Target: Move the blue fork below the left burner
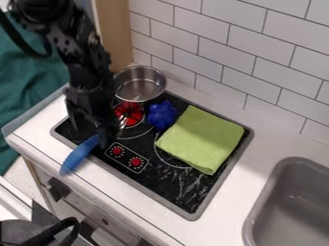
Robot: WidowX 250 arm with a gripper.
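the blue fork (pixel 86 147), left in the frame, seems light, stiff; we should grip its handle (pixel 76 157). gripper (pixel 95 129) open.

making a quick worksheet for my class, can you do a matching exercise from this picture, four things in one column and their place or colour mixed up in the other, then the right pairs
Column 1
1. fork
2. saucepan
3. folded cloth
4. sink

Column 2
a. light green, lying over the right burner
b. grey, set into the white counter
c. blue handle, crossing the front rim of the stovetop
d. silver, behind the left burner

Right pairs: 1-c, 2-d, 3-a, 4-b
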